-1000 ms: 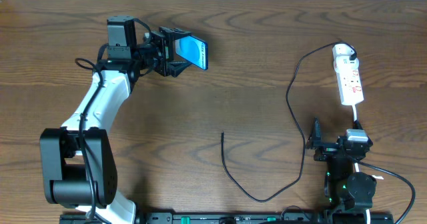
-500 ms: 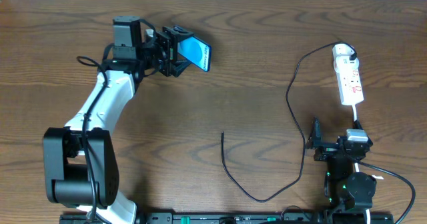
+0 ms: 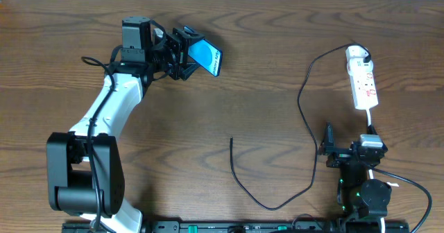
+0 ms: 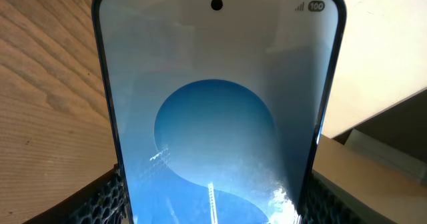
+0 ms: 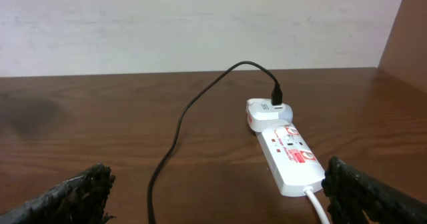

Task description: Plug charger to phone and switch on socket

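The phone (image 4: 217,117) is a slim slab with rounded corners and a dark rim. Its glossy screen shows a blue disc on pale grey. The writing on it includes "100" in a small oval at the top corner, beside signal bars, and a single punch-hole lens sits at top centre. It is held tilted at the far left of the table (image 3: 277,25), clamped at its two long edges by the left pincer (image 3: 186,53), whose black pads (image 4: 107,197) have a knobbly texture.

One socket (image 5: 287,154), a smooth white plastic strip, lies flat at the far right. Its red markings and print are too small to read. A rounded white block (image 5: 267,112) sits at its far end, with the single charger (image 3: 305,101), a thin black cable, plugged into it. The cable loops over the brown wood-grain table, and its free tip (image 3: 231,140) lies at mid-table, well apart from the phone. One thick white cord (image 5: 317,207) leaves the strip's near end.

The right pincer (image 5: 220,201) stands spread wide and empty, near the strip.
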Available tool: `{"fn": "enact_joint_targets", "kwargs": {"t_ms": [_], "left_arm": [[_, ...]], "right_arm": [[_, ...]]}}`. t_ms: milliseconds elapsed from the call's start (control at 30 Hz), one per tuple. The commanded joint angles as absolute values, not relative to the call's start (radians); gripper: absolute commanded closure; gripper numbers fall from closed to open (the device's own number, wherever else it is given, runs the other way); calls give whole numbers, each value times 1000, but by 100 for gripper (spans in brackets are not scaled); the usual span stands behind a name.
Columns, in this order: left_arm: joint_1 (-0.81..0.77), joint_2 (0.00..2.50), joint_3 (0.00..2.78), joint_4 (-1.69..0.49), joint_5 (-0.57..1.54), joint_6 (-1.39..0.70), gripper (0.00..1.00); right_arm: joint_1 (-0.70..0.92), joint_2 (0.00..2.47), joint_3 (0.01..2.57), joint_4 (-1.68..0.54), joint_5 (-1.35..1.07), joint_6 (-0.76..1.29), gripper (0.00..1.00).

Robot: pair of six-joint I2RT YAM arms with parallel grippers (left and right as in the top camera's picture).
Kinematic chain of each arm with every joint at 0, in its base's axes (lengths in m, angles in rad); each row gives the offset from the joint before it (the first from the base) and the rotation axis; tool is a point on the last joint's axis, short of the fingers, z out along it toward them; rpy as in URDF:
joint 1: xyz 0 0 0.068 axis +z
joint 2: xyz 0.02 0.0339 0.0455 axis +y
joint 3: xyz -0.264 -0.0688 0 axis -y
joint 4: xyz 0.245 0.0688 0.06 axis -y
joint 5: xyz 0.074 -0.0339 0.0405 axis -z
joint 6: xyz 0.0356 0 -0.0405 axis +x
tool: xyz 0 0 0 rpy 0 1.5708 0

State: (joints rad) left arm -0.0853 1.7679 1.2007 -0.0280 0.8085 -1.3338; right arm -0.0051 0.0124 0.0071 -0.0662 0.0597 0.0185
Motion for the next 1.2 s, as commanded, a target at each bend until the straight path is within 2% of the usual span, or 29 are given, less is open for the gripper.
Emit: {"fn": "enact_joint_targets", "kwargs": {"t_ms": [0,333,567,833,1167], "left_arm": [[-84,1736,1200,-22,818,-1305,93],[-84,1736,1200,-21,817,-1305,93],[-84,1736,1200,-17,797,-1305,93],[-84,1736,1200,-14,776,-1306,92],[-84,1736,1200,-14,773,-1305,93]], "right_arm": [[2,6,6,-56,29,30,1],[2,6,14,91,-220,30,1],[1,89,174,-10,-240,28,1],[2,452,460,-113,-386,28,1],[2,960,771,-143,-768,60,1]]}}
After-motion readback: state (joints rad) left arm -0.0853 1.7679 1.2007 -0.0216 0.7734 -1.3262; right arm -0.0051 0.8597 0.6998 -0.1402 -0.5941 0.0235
